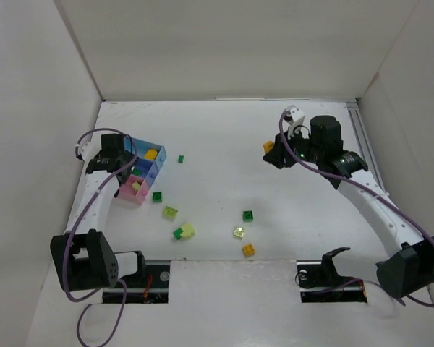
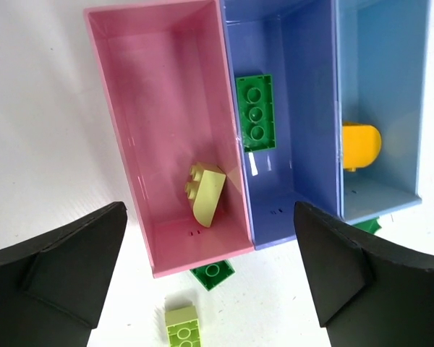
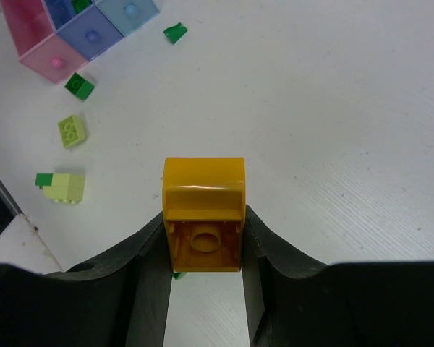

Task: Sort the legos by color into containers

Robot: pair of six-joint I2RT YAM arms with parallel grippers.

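Observation:
The three joined containers stand at the left: light blue [image 1: 155,148], darker blue [image 1: 146,166] and pink [image 1: 135,189]. In the left wrist view the pink tray [image 2: 152,108] holds a pale yellow-green brick [image 2: 205,191]. The darker blue tray [image 2: 304,108] holds a dark green brick [image 2: 254,112]. The light blue tray [image 2: 383,72] holds a yellow brick [image 2: 360,146]. My left gripper [image 2: 210,210] hangs open and empty above the trays' near end. My right gripper [image 3: 202,242] is shut on an orange brick [image 3: 202,210] and holds it above the table at the far right [image 1: 268,147].
Loose legos lie mid-table: dark green ones [image 1: 181,158], [image 1: 157,196], [image 1: 247,215], a pale yellow-green one [image 1: 171,212], a green and pale pair [image 1: 183,231], a yellow-green one [image 1: 238,232] and an orange one [image 1: 248,250]. White walls enclose the table.

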